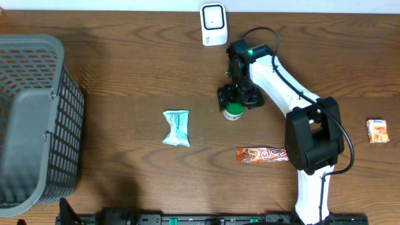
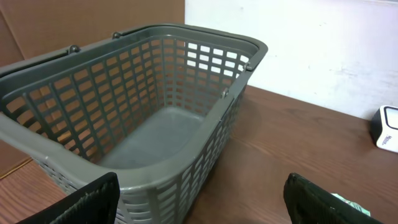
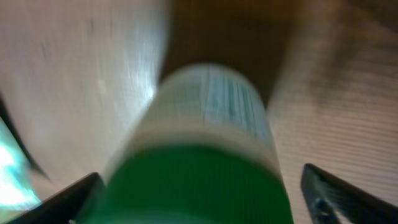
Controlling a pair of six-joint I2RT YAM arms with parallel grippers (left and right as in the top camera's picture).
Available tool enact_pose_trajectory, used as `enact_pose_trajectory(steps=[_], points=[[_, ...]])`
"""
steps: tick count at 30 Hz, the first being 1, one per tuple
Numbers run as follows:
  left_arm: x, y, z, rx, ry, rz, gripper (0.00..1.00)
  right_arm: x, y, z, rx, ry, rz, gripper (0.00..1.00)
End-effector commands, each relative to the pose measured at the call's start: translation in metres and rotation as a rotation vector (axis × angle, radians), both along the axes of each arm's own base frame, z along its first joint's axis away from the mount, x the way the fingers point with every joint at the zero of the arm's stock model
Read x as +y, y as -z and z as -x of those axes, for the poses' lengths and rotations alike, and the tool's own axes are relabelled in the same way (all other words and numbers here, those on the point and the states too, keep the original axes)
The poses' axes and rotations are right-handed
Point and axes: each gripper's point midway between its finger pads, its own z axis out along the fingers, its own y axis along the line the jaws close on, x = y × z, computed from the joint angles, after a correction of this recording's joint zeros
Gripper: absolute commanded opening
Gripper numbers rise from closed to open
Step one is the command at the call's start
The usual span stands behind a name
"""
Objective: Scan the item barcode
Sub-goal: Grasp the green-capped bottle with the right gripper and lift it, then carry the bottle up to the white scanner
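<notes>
Evidently the right pincer (image 3: pixel 200 177), jaws apart and straddling but not clamping it, hangs over the green-capped bottle (image 1: pixel 234 112) standing on the worktop (image 1: pixel 125 75) near the white scanner (image 1: pixel 213 24), so the grasp looks in hand, and next calls for closing, lifting and turning its label toward that scanner.

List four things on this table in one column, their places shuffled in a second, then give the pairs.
Things:
1. basket
2. scanner
3. green-capped bottle
4. teal packet

Places:
A. middle of the table
B. between the fingers of the right gripper
C. left end of the table
D. back edge of the table

Pairs: 1-C, 2-D, 3-B, 4-A
</notes>
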Motion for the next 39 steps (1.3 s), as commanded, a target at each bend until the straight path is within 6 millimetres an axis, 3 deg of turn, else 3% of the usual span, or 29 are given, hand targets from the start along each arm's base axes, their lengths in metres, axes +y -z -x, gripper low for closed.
enact_pose_trajectory(steps=[1,4,8,12,16,21,33,39], points=[[0.000,-0.001,0.000,-0.001,-0.003,0.002,0.84,-0.002,-0.012,-0.004,-0.038,-0.250,-0.012,0.99],[0.000,0.000,0.000,-0.001,-0.003,0.002,0.85,-0.003,-0.029,-0.006,-0.032,-0.170,0.010,0.99],[0.000,0.000,0.000,0.001,-0.003,0.002,0.85,-0.009,-0.056,-0.006,0.009,0.211,0.095,0.99],[0.000,0.000,0.000,0.001,-0.003,0.002,0.85,-0.013,-0.061,-0.002,0.039,0.472,0.153,0.99],[0.000,0.000,0.000,0.002,-0.003,0.002,0.85,-0.025,-0.049,-0.005,0.011,0.670,0.246,0.99],[0.000,0.000,0.000,0.002,-0.003,0.002,0.85,-0.016,-0.026,-0.015,-0.040,0.664,0.220,0.99],[0.000,0.000,0.000,0.002,-0.003,0.002,0.85,0.002,0.017,0.008,0.034,0.865,0.221,0.99],[0.000,0.000,0.000,0.002,-0.003,0.002,0.84,0.013,0.030,0.001,-0.006,0.868,0.173,0.99]])
